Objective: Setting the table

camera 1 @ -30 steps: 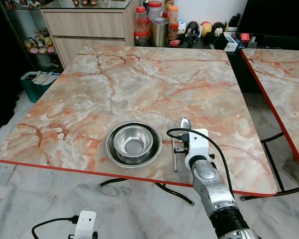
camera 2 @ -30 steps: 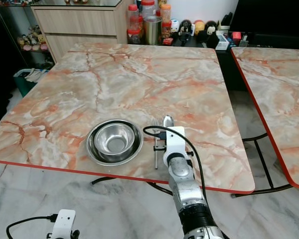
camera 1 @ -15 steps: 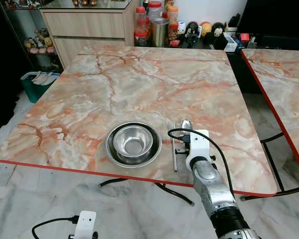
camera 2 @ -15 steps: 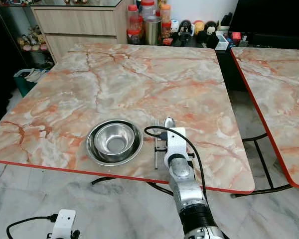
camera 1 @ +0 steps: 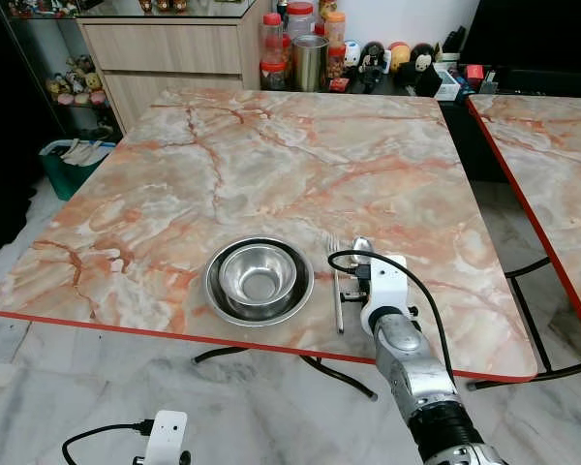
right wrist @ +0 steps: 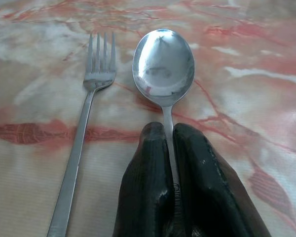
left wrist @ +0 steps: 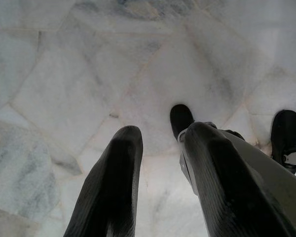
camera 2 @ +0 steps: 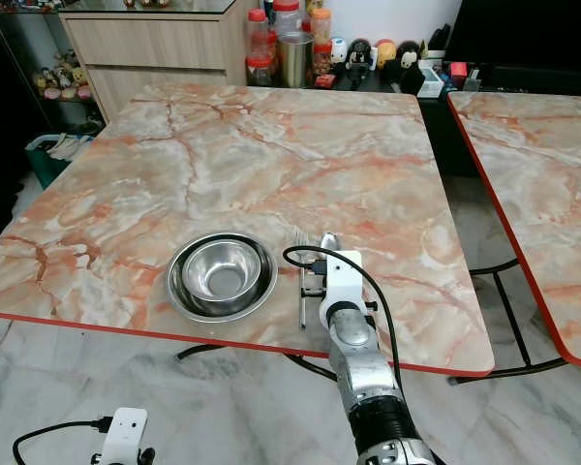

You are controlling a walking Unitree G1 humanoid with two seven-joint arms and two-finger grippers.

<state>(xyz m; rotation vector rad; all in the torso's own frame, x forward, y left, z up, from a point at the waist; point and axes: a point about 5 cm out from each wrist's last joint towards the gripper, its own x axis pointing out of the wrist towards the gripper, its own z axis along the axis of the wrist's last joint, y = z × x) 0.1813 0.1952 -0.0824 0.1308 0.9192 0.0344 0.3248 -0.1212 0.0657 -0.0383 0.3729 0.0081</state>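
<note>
My right jaws (right wrist: 168, 143) pinch the shiny steel spoon (right wrist: 163, 64) beside the slim steel fork (right wrist: 89, 113), near the desk's (camera 1: 271, 165) front edge. My left jaws (left wrist: 160, 163) hang parted over the pale marble floor (left wrist: 64, 74).

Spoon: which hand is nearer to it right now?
Right. The right hand is shut on the spoon handle, beside the fork on the table. The left hand hangs over the floor, below the table edge.

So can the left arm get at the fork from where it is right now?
Probably not. The left gripper hangs low, pointing at the floor below table height, and the bowl stands between that side and the fork. The right gripper, shut on the spoon, sits right beside the fork.
</note>
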